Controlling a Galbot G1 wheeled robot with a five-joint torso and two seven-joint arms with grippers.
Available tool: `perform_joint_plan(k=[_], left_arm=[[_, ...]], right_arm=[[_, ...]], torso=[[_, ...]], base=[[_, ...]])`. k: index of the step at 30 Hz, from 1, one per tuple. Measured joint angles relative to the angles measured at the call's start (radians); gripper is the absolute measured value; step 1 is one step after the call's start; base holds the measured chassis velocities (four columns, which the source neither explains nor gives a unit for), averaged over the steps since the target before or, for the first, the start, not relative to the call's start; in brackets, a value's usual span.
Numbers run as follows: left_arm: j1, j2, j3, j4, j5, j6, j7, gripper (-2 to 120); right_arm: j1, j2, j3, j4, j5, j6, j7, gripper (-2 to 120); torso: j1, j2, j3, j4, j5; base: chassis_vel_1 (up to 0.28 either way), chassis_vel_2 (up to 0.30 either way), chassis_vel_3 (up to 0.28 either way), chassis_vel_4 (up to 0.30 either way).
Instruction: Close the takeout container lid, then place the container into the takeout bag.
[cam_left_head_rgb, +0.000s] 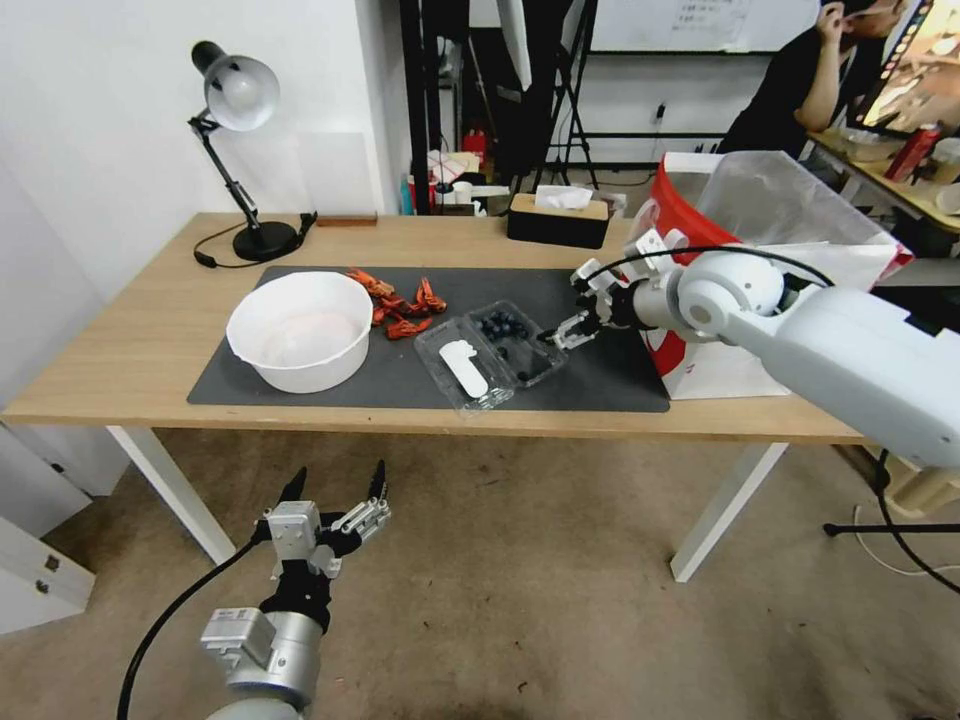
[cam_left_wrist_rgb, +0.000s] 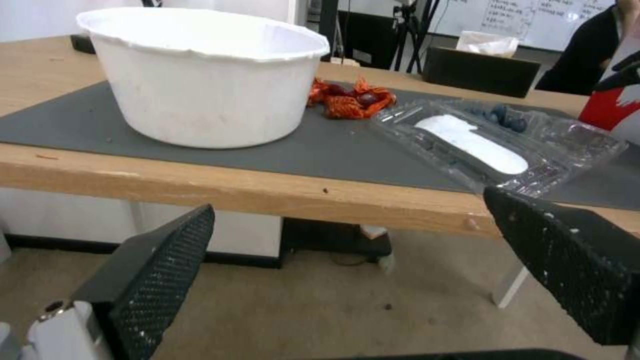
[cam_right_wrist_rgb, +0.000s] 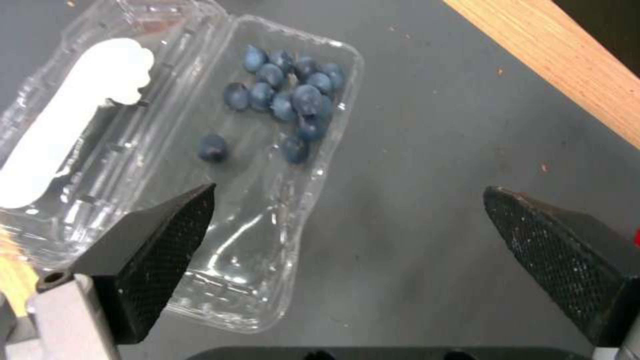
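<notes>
The takeout container lies open on the dark mat, blueberries in its clear base. Its lid is folded flat toward the table's front edge, white label showing. My right gripper is open just right of the base and low over the mat. In the right wrist view one finger overlaps the base's rim while the other is over bare mat. The red-and-white takeout bag stands open behind my right arm. My left gripper is open in front of the table's front edge, facing the container.
A large white bowl sits on the mat left of the container, with orange-red crayfish to the right of it. A black tissue box and a desk lamp stand along the back of the table.
</notes>
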Motion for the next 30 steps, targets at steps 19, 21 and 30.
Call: perform_joint_plan(k=[19,21,30], left_arm=[[-0.025,0.000,-0.003,0.037,0.000,0.004,-0.009,100],[-0.026,0.000,-0.003,0.039,-0.002,0.004,-0.009,100],[-0.026,0.000,-0.001,0.042,-0.003,0.002,-0.009,100]], right_arm=[[0.036,0.012,-0.086,-0.065,-0.078,0.003,-0.078,100],[0.036,0.016,-0.088,-0.069,-0.084,0.003,-0.077,100],[0.030,0.028,-0.093,-0.091,-0.124,0.003,-0.077,100]], torso=[[0.000,0.000,0.000,0.0000,-0.0001],[0.000,0.000,0.000,0.0000,0.0000],[0.000,0.000,0.000,0.0000,0.0000]], base=[[0.000,0.000,0.000,0.000],[0.000,0.000,0.000,0.000],[0.000,0.000,0.000,0.000]])
